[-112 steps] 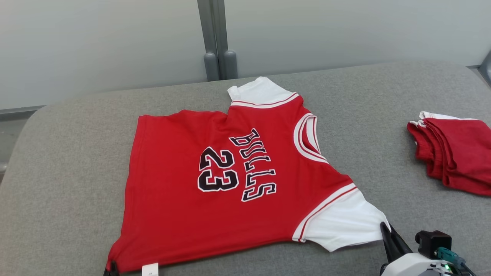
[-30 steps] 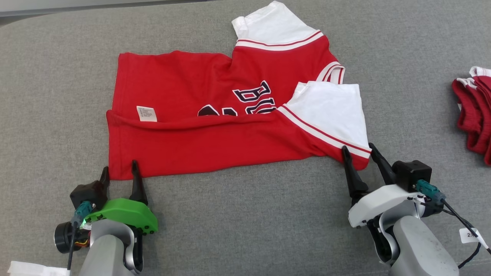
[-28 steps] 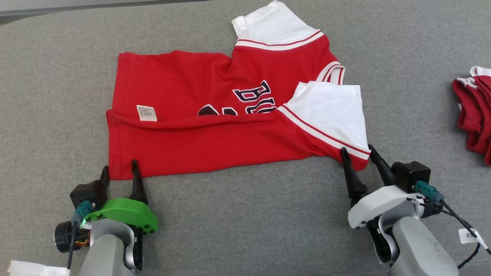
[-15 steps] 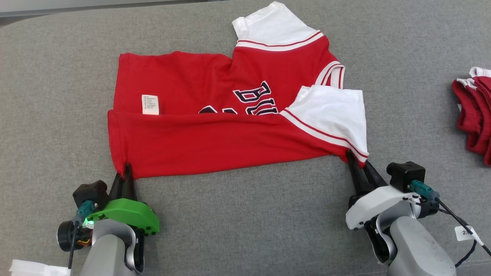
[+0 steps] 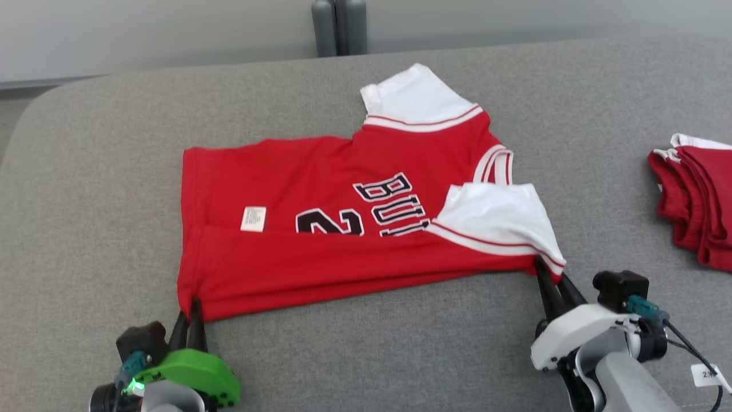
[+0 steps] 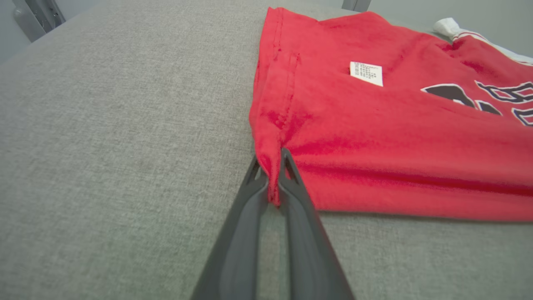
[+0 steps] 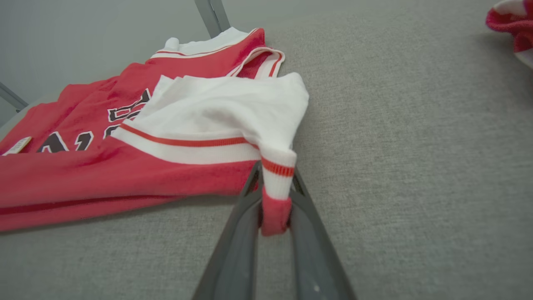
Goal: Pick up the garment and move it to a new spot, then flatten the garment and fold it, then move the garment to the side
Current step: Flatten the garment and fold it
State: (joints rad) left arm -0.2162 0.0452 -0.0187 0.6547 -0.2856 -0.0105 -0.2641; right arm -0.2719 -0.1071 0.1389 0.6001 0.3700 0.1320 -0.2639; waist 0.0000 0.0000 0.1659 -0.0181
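Observation:
The garment (image 5: 320, 257) is a red jersey with white sleeves and black lettering, lying on the grey cushion with its near side folded over the print. My left gripper (image 5: 191, 312) is shut on the garment's near left hem corner (image 6: 270, 175). My right gripper (image 5: 552, 277) is shut on the fold at the near white sleeve's red and white trim (image 7: 277, 196). Both pinched corners are raised slightly off the cushion. A white care label (image 5: 253, 218) shows at the edge of the folded-over part.
A pile of folded red clothes (image 5: 695, 200) lies at the right edge of the grey cushion (image 5: 400, 343). A grey post (image 5: 337, 26) stands behind the cushion against a pale wall. The cushion's rounded left edge (image 5: 23, 131) drops off at the far left.
Both grippers went from open at the garment's near edge to shut on its corners and moved them. The head camera has tilted up, shifting the whole picture down.

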